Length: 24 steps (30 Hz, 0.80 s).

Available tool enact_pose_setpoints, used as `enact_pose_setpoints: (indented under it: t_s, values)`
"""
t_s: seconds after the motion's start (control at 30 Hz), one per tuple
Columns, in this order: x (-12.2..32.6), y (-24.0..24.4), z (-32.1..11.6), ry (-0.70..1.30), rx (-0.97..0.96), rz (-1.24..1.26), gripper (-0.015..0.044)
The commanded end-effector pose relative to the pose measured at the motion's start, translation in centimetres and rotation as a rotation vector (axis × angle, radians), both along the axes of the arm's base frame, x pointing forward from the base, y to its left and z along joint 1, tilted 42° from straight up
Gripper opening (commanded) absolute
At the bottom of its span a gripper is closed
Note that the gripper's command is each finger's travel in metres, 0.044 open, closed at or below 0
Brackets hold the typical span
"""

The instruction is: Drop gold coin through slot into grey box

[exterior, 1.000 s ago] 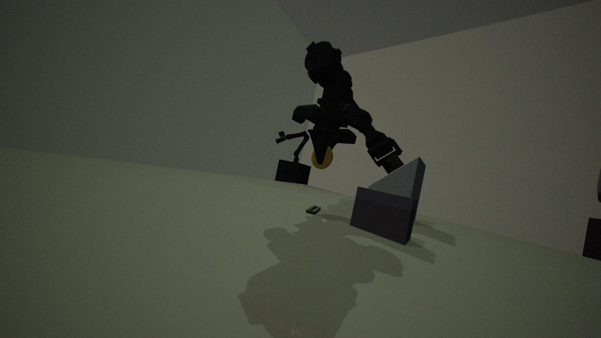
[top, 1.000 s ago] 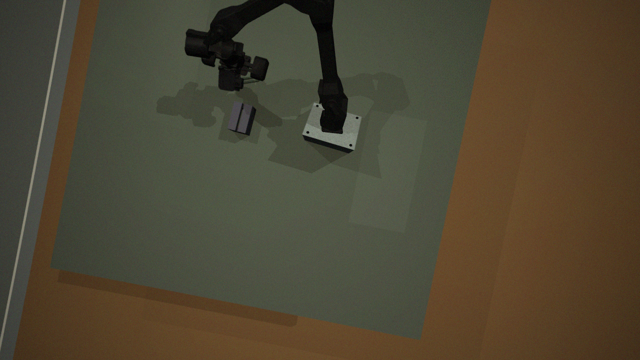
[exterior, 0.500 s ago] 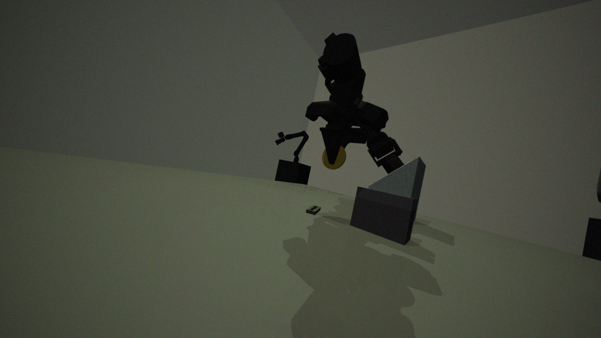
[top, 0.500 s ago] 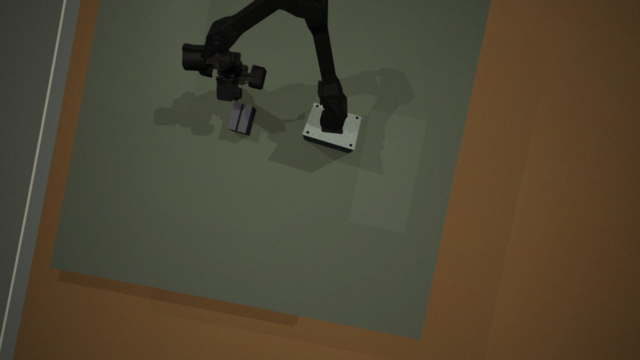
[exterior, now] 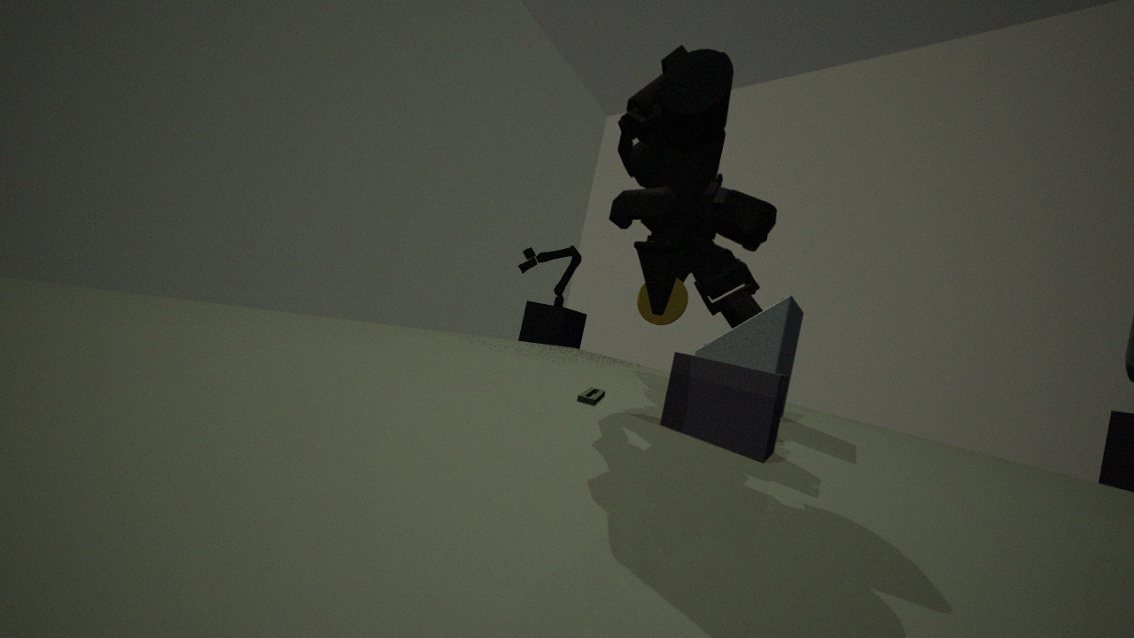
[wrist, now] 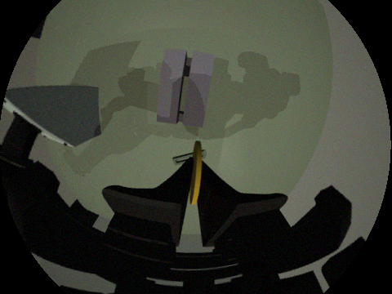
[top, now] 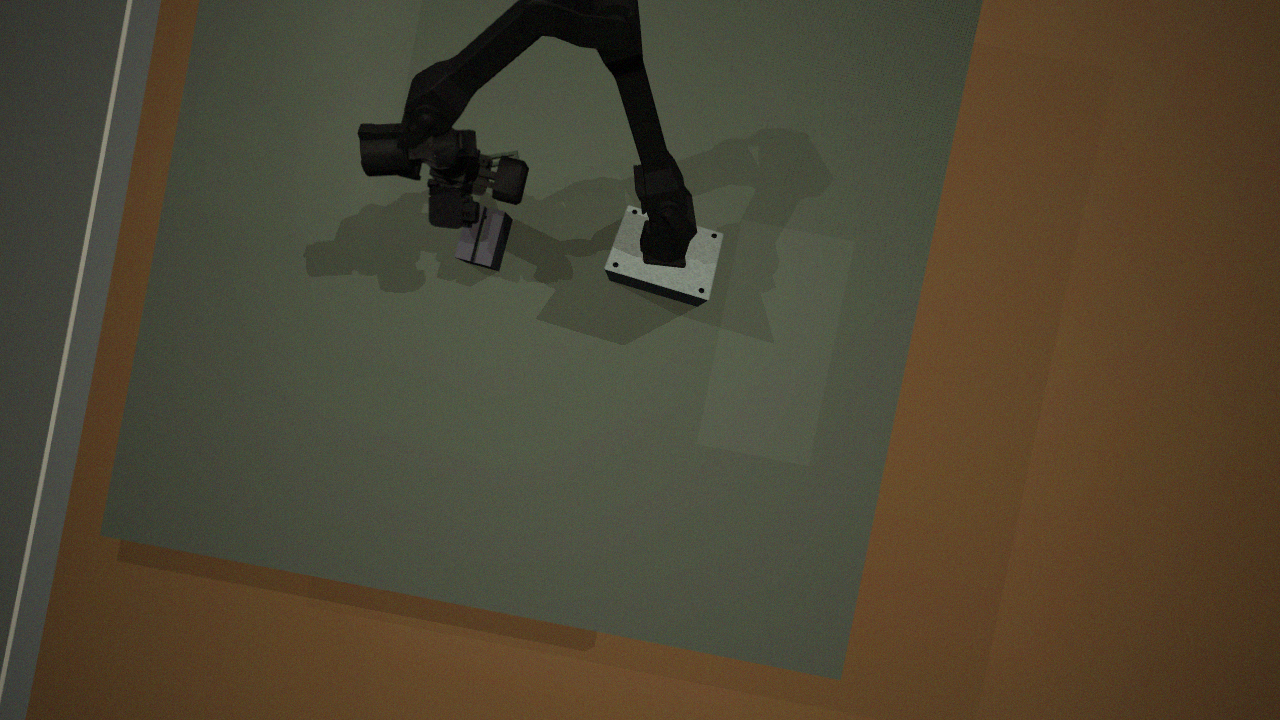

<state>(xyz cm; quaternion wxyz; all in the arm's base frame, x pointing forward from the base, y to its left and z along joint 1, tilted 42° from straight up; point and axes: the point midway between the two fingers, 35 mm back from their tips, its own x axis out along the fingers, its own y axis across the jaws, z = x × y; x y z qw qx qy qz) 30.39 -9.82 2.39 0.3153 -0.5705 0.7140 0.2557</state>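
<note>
Left to right, exterior view: holder low on the mat, without its coin; next the coin, off the mat, on edge, clamped by its faces between the tips of the gripper; to the right the box, lid shut, coin outside it and higher up.

Wrist view: slot lies ahead of the coin, a shade left; the two lines run near parallel, small twist perhaps left to trim.

Step in hand, my reading: carrying to the slot; stay high until over it; centre coin along and across the slot, plumb its faces, then lower slowly; open only once the lower rim is well seated; slight yaw or lean could catch the lid and turn the coin in the grip.
</note>
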Motion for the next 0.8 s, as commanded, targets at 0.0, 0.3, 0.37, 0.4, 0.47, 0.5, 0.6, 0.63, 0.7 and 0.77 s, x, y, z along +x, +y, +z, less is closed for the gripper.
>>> enact_pose_setpoints:
  t_s: [0.0, 0.3, 0.37, 0.4, 0.47, 0.5, 0.6, 0.63, 0.7, 0.77]
  values:
    - [-0.1, 0.8, -1.0, 0.002, 0.006, -0.007, 0.0]
    - [-0.1, 2.5, -2.5, -0.002, 0.008, -0.014, 0.0]
    - [-0.2, 2.8, -2.8, -0.002, 0.008, -0.016, 0.0]
    - [-0.2, 3.0, -3.0, -0.003, 0.008, -0.017, 0.0]
    - [-0.3, 3.4, -3.3, -0.004, 0.008, -0.019, 0.0]
    - [-0.3, 3.5, -3.4, -0.004, 0.008, -0.02, 0.0]
    - [-0.4, 4.1, -3.9, -0.005, 0.007, -0.022, 0.0]
    - [-0.4, 4.3, -4.1, -0.005, 0.007, -0.022, 0.0]
    - [-0.5, 4.7, -4.5, -0.006, 0.006, -0.023, 0.0]
    - [-0.6, 5.1, -4.8, -0.006, 0.004, -0.024, 0.0]
